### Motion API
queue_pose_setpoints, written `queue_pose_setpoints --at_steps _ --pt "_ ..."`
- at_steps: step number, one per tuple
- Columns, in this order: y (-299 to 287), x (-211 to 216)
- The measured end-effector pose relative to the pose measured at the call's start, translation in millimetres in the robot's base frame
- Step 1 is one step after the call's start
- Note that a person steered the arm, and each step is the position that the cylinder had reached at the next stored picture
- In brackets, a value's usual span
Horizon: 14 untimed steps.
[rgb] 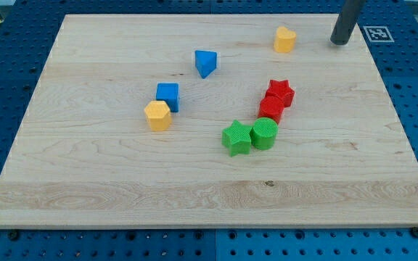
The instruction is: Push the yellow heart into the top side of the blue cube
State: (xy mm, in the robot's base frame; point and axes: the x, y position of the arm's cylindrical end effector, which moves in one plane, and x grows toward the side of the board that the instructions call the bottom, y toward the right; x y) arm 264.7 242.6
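Observation:
The yellow heart lies near the view's top right of the wooden board. The blue cube sits left of the middle, touching a yellow hexagon block at its lower left. My tip is at the view's top right, to the right of the yellow heart and a short gap from it. The heart is far to the upper right of the blue cube.
A blue wedge-like block lies between heart and cube. A red star, a red block, a green cylinder and a green star cluster right of centre. The board's edge borders a blue pegboard.

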Motion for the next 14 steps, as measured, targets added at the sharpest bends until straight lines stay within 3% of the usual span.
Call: queue_pose_setpoints --at_steps 2,5,9,11,14 --pt "-49 -36" --pt "-110 7" --pt "-133 35" --pt "-122 35" --pt "-27 30"
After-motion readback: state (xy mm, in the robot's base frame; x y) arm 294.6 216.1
